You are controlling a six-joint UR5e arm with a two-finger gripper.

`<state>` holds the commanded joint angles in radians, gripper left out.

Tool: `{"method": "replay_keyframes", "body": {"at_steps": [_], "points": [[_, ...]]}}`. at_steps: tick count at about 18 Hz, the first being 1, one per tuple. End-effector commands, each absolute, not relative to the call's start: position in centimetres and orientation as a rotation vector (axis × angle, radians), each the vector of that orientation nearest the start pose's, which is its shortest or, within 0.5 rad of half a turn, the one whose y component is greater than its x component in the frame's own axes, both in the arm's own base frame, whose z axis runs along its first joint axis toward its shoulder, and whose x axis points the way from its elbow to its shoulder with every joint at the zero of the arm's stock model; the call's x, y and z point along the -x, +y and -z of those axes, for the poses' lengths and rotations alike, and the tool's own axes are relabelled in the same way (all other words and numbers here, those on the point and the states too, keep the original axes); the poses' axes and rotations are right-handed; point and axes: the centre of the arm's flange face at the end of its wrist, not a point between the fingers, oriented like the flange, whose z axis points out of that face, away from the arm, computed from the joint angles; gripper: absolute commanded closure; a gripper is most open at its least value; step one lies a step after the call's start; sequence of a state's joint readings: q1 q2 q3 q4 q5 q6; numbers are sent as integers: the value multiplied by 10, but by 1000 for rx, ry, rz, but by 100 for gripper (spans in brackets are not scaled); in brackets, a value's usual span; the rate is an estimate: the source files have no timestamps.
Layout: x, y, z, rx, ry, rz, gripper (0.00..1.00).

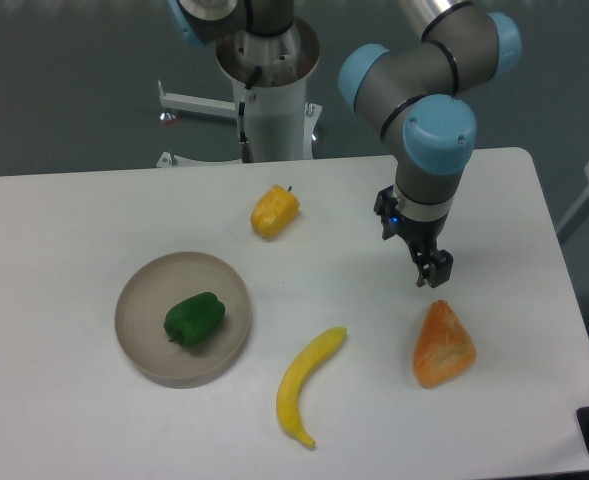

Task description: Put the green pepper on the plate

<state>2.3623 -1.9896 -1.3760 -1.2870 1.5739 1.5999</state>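
So in the one fixed camera view, the green pepper (194, 320) is sitting inside the plate (137, 352), a bit right of the dish's middle, and the plate sits toward the left side of the surface (64, 220), nearer the front edge than the back. Judging by that alone, the placing looks done already. The gripper (433, 272) is well apart from it, over toward the right edge, hanging just behind an orange wedge-shaped thing (443, 345), and it holds nothing; the fingers look close together, but from this angle I honestly can't tell if they're fully closed or just narrow. On handling: the pepper looks small, light and stiff-ish, with a glossy skin, so my guess is it's slippery and would squirt out if pinched on a bulge. If it ever needed re-grabbing, I'd go across the middle of the body, fingers settling into the grooves between lobes, with gentle pressure. Also lying around: a yellow-orange pepper (274, 211) near the back middle and a banana (307, 385) near the front edge.
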Motion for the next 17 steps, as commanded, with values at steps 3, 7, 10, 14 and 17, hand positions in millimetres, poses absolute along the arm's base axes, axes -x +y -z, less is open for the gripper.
{"method": "replay_keyframes", "body": {"at_steps": [3,7,10,14,17], "points": [[377,559,-371,2864,1223,-89,0],[375,563,-369,2830,1208,-63,0],[378,560,-371,2835,1199,-66,0],[378,559,-370,2847,1204,-72,0],[378,559,-371,2842,1200,-71,0]]}}
